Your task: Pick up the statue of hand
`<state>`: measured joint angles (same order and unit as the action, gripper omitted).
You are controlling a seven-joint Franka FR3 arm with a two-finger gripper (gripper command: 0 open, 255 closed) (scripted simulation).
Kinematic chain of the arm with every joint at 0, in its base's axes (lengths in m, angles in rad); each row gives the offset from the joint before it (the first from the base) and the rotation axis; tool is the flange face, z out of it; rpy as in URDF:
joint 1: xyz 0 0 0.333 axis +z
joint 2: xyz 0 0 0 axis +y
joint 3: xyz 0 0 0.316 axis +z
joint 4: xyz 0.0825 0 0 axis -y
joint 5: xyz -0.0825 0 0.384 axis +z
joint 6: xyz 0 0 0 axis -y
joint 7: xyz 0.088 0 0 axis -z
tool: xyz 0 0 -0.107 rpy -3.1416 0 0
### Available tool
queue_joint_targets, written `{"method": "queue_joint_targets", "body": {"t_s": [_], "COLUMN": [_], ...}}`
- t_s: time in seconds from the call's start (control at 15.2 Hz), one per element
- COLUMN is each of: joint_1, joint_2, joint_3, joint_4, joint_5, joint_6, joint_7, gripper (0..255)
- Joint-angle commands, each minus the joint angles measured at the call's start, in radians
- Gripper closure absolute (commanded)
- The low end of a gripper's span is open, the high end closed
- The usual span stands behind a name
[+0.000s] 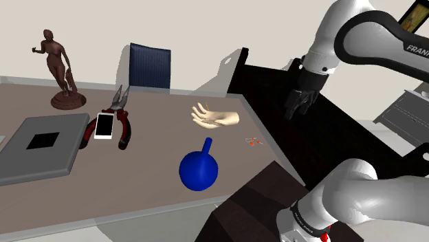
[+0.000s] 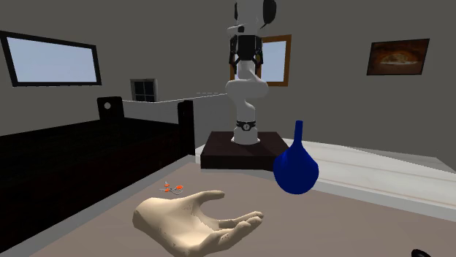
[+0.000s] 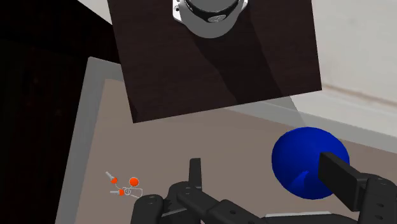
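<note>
The hand statue (image 1: 215, 118) is a pale, skin-coloured hand lying palm up on the brown table (image 1: 124, 185), right of the table's middle in the shoulder view. In the second exterior view the hand statue (image 2: 196, 223) lies close to the camera, fingers curled upward. My black gripper (image 1: 297, 106) hangs in the air well off to the shoulder view's right of the statue, over dark furniture. The gripper (image 2: 245, 52) shows high up above the arm's stand (image 2: 245, 150). In the wrist view the gripper (image 3: 267, 181) is open, its fingers (image 3: 340, 179) apart with nothing held.
A blue round vase (image 1: 199, 170) stands near the table's front edge; the vase (image 3: 308, 162) lies below my hand. A tiny orange object (image 1: 255, 141) lies right of the statue. Pliers (image 1: 122, 124) under a white phone (image 1: 104, 126), a grey slab (image 1: 41, 146) and a brown figurine (image 1: 62, 69) sit further left.
</note>
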<state>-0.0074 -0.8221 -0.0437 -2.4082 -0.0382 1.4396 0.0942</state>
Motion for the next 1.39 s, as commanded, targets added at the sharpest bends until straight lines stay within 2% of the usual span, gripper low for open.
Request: {"method": "queue_joint_targets", "body": {"t_s": [0.0,0.66,1.32], "joint_1": [0.000,-0.047,-0.084], "joint_2": [0.000,0.352,0.739], "joint_3": [0.000,0.015,-0.003], "joint_4": [0.000,0.035,0.198], "joint_5": [0.000,0.047,0.088], "joint_6": [0.000,0.294,0.501], "joint_7": [0.000,0.175,0.316], "gripper": [0,0,0]}}
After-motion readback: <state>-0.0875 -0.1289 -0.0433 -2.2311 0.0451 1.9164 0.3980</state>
